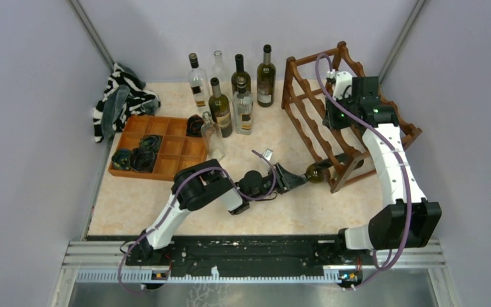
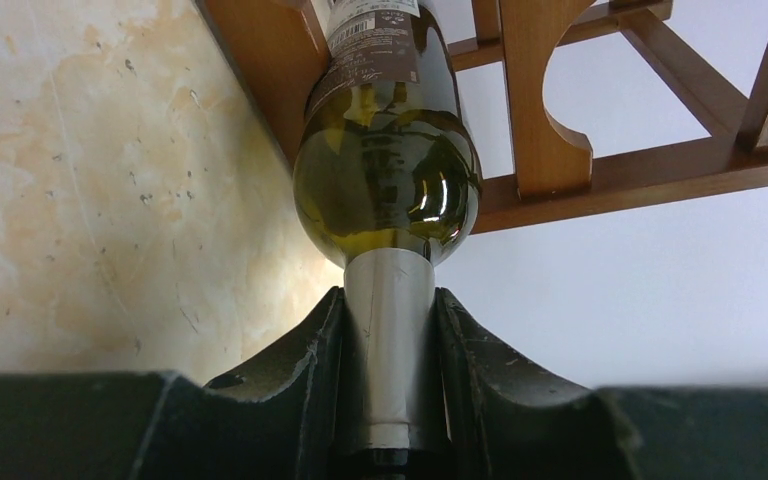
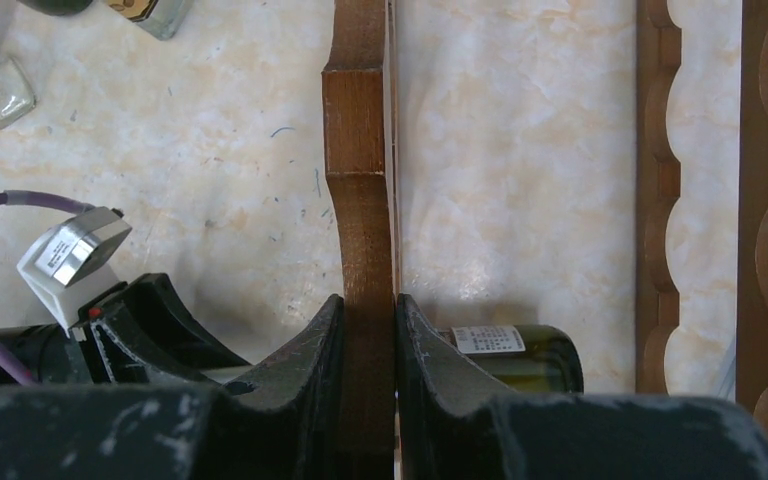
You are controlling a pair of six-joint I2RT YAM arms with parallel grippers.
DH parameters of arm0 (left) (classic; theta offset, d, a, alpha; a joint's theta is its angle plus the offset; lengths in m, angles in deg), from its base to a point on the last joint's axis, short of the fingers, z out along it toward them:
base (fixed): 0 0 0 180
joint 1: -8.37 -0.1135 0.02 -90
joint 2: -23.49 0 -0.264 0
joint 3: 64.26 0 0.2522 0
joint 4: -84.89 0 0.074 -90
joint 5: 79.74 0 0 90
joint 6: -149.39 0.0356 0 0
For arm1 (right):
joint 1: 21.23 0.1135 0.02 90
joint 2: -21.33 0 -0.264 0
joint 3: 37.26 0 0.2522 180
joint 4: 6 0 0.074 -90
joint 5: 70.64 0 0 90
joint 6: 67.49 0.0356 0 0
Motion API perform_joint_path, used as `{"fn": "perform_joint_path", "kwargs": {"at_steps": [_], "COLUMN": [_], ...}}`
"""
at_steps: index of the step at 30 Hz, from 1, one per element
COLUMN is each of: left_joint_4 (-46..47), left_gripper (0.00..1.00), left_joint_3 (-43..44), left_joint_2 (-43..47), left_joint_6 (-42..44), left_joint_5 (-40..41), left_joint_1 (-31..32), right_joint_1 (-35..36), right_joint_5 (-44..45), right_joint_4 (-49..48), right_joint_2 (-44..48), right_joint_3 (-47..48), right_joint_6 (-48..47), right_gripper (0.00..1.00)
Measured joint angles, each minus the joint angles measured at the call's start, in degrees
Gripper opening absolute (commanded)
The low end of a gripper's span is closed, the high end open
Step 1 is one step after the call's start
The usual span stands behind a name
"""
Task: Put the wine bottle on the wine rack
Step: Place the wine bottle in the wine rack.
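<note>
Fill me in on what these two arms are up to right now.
The left gripper is shut on the neck of a wine bottle lying on its side, with its body pushed in among the lowest rails of the wine rack. The right gripper is clamped on a wooden rail near the top of the rack, apparently steadying it. Several other bottles stand upright at the back of the table.
</note>
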Motion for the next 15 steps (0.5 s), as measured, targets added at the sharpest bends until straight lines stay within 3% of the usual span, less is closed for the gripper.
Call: {"fn": "perform_joint_path", "kwargs": {"at_steps": [15], "left_joint_4": [-0.59], "left_gripper": [0.00], "left_joint_3": [6.69], "left_joint_2": [-4.57], "left_joint_6": [-3.02], "left_joint_5": [-8.81], "left_joint_1": [-4.44], "right_joint_1": [0.04], "right_joint_5": [-1.22], "right_joint_4": [-2.36], "right_joint_2": [0.33], "right_joint_3": [-1.14], "right_joint_6": [1.27], "right_gripper": [0.20]}}
